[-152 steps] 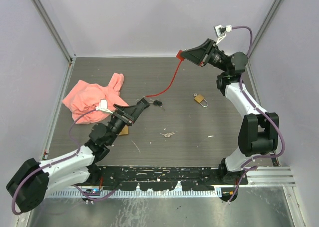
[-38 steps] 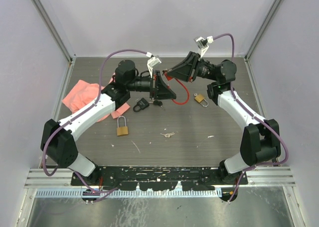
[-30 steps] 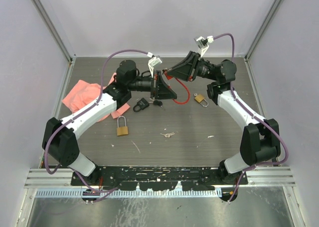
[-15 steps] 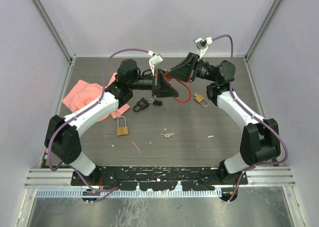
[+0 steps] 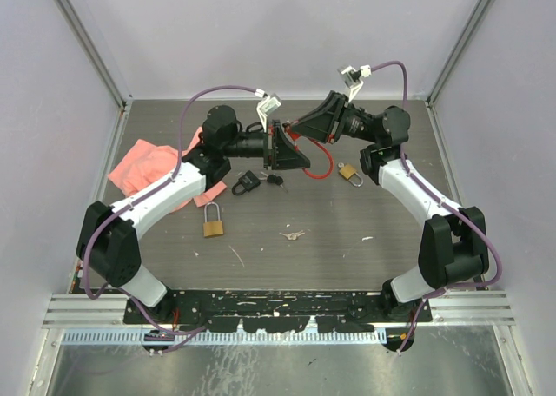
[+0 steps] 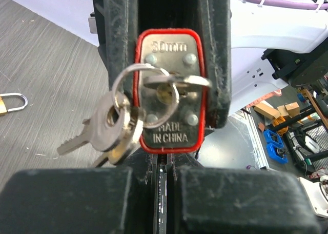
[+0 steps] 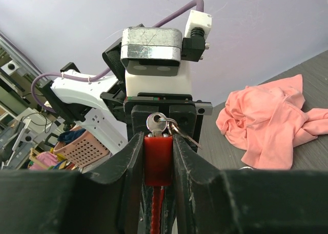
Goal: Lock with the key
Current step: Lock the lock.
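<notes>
The red cable lock is clamped between my right gripper's fingers, its coiled red cable looping in the air. The key sits in the keyhole of the lock's metal end face, with a ring of two spare keys dangling to the left. My left gripper faces that end face, just short of the key. Its fingers are almost shut. In the top view both grippers meet above the table's back middle, left gripper against the lock.
On the table lie a black padlock with keys, a large brass padlock, a small brass padlock, loose keys and a pink cloth at the left. Walls enclose the table.
Five seconds ago the arms were apart. Since then the left arm rose from the near left and the right brought the lock to the middle. Over the last second hardly anything moved.
</notes>
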Tool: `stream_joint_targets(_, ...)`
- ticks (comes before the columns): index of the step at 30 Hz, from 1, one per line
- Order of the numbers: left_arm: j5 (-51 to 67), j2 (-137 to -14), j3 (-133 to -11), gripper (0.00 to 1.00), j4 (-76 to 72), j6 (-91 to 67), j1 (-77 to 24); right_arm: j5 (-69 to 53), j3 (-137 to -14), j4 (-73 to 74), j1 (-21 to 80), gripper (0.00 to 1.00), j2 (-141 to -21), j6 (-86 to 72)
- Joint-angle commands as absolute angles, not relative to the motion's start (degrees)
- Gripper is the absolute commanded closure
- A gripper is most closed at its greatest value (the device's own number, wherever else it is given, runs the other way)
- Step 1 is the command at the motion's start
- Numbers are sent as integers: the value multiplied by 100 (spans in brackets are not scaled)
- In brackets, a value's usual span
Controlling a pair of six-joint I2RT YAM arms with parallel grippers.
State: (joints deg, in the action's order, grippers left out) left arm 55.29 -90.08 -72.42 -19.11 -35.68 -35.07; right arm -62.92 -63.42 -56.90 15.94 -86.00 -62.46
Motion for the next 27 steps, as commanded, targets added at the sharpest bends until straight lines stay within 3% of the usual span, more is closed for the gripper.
stream_joint_targets(1, 5550, -8704, -7268, 100, -2629, -3731, -3472, -6189, -6424, -5830, 1583, 99, -8459, -6199)
stream_joint_targets(27, 5672, -9073, -7536, 100, -2832, -3990, -3497, -6213, -6347, -5906, 1675, 99, -8486, -6267)
